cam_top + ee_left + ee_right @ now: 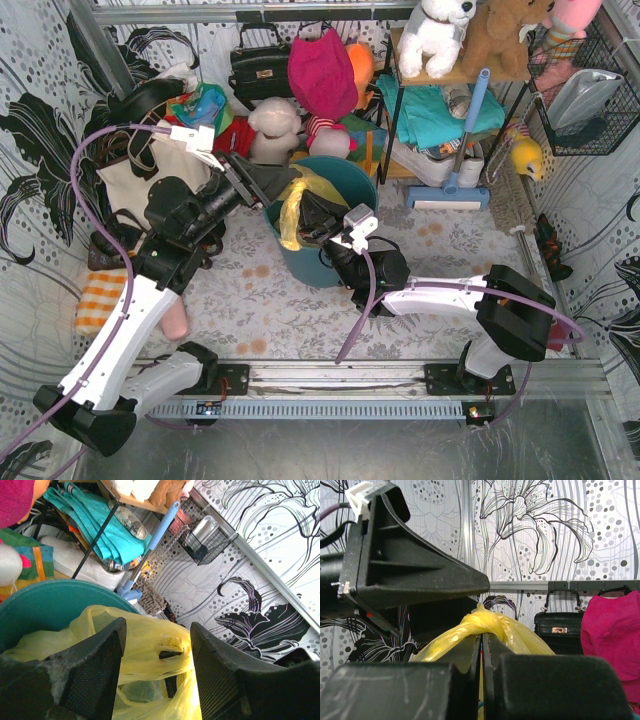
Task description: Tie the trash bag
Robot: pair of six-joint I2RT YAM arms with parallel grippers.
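The yellow trash bag [291,212] sits in the teal bin [345,176], its flaps gathered above the rim. My right gripper [312,214] is shut on a twisted yellow flap [492,625], which bunches over its jaw tips [481,638]. My left gripper [272,188] is open at the bin's left rim. In the left wrist view its fingers straddle the bag's upper folds [145,637] without touching, and the right gripper's dark tip shows through the plastic. The teal bin also shows in the left wrist view [45,605]. No white paper shows.
A cream tote bag [150,170] lies left of the bin. Plush toys [272,128] and a black handbag [260,65] stand behind it. A shelf rack [430,110] and a blue-handled broom [465,130] stand to the right. An orange cloth [100,300] lies at the far left.
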